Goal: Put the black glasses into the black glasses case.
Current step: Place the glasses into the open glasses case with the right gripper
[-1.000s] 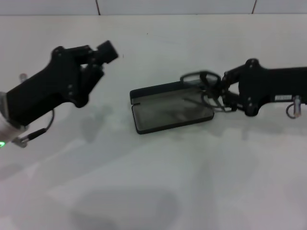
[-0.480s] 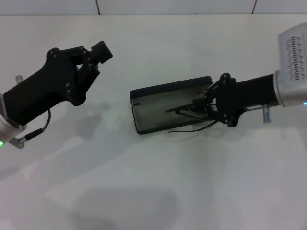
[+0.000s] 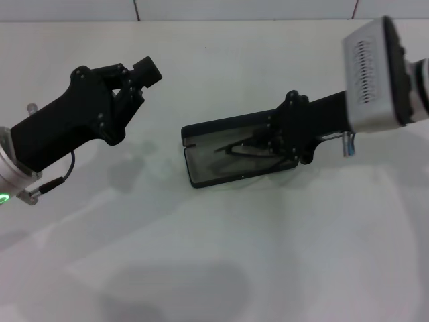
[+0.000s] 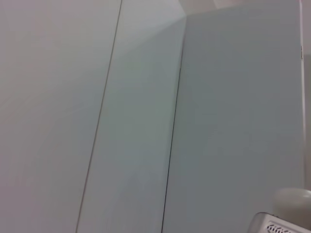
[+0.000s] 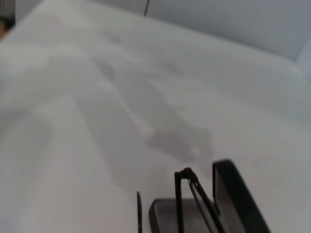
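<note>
I am holding my left tool [image 3: 137,75] idle, raised well to the left of the one black glasses case [image 3: 201,157], its fingers shut, while my right tool [image 3: 271,143], clamped on the one pair of black glasses [image 3: 248,149], is lowering them over the open tray for release.

Two black arms with small round screws. Left pincer [image 3: 137,77] chunky and black, joined to a silver wrist with a thin black cable and a green light. Right pincer [image 3: 271,141] black, behind it a grey box with rows of slots.
</note>
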